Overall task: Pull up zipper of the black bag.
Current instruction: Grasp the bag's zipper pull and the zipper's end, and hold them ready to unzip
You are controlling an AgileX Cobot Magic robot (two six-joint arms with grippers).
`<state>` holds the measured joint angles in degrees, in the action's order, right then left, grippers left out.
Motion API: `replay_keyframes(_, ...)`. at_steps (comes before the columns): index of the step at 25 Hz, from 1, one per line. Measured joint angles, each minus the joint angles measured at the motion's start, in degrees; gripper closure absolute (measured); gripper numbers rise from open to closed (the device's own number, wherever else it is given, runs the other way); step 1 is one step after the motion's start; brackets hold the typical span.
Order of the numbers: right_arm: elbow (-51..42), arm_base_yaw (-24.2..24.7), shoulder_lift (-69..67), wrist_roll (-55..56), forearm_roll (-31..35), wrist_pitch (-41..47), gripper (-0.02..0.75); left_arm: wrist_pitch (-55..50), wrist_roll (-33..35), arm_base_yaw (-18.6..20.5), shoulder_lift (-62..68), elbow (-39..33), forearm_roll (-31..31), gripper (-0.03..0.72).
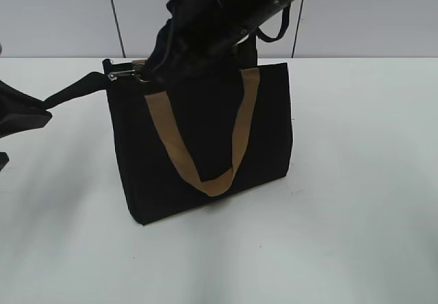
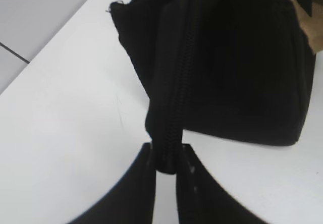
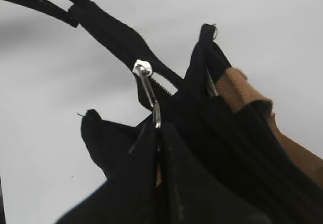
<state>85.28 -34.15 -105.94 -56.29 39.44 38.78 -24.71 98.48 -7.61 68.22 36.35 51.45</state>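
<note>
The black bag [image 1: 205,140] stands upright on the white table with a tan strap handle [image 1: 236,146] hanging down its front. The zipper's silvery pull [image 1: 122,75] sits at the bag's top left corner. My right gripper [image 3: 159,128] reaches down from above and is shut on the silvery pull [image 3: 147,90]. My left gripper [image 2: 168,158] is shut on the black zipper tail [image 2: 171,123], the strip that sticks out from the bag's left end [image 1: 75,88], and holds it taut to the left.
The white table [image 1: 356,235] lies around the bag, with a pale panelled wall [image 1: 61,16] behind. The right arm's dark body [image 1: 226,9] hangs over the bag's top.
</note>
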Motion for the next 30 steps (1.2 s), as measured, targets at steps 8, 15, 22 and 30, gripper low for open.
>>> replay_keyframes(8, 0.0, 3.08, 0.0, 1.44, 0.13, 2.23, 0.738, -0.36, -4.49, 0.26, 0.0, 0.0, -3.2, 0.613)
replay_keyframes(15, 0.0, 5.67, 0.0, 1.54, 0.25, 2.78, 0.738, -1.48, -4.77, 0.26, 0.0, 0.0, -3.34, 0.614)
replay_keyframes(22, 0.0, 8.46, 0.0, 1.54, 0.45, 2.98, 0.738, -1.75, -10.75, 0.81, 0.0, 0.0, -7.52, 0.614)
replay_keyframes(30, 0.0, 12.94, 0.0, 1.54, 0.45, 3.05, 0.738, -3.26, -12.4, 4.11, 0.0, 0.0, -8.45, 0.614)
